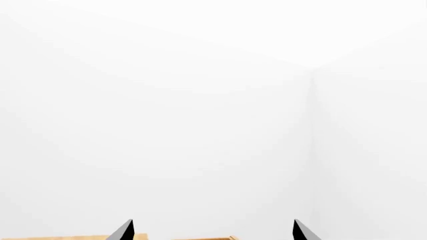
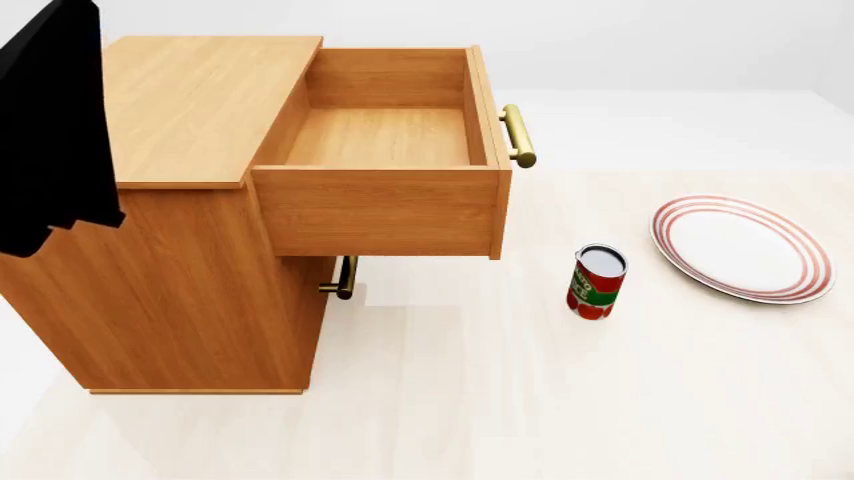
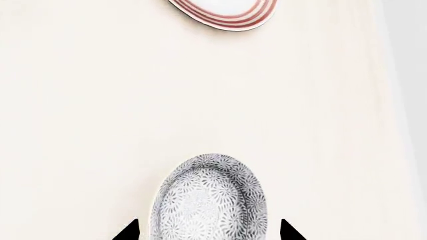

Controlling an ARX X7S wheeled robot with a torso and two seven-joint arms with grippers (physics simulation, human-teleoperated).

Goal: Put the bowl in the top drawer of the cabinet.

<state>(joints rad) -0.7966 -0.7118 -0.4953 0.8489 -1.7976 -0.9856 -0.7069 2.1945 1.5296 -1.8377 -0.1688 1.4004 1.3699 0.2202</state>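
The bowl [image 3: 208, 197], white with a dense blue-grey pattern, shows only in the right wrist view. It rests on the pale table between the two black fingertips of my right gripper [image 3: 208, 231]. That gripper is open, with a gap on each side of the bowl. In the head view the wooden cabinet [image 2: 200, 100] stands at the left with its top drawer [image 2: 380, 210] pulled out and nothing in it. My left gripper [image 1: 213, 231] is open and faces a white wall, with a strip of the cabinet's wood [image 1: 67, 237] just below it.
A red and green can [image 2: 595, 282] stands right of the drawer. Further right lies a red-rimmed white plate [image 2: 741, 248], also beyond the bowl as the plate [image 3: 227, 12]. The lower drawer's brass handle [image 2: 344, 278] pokes out under the top drawer. My black left arm [image 2: 54, 130] hangs over the cabinet's left side.
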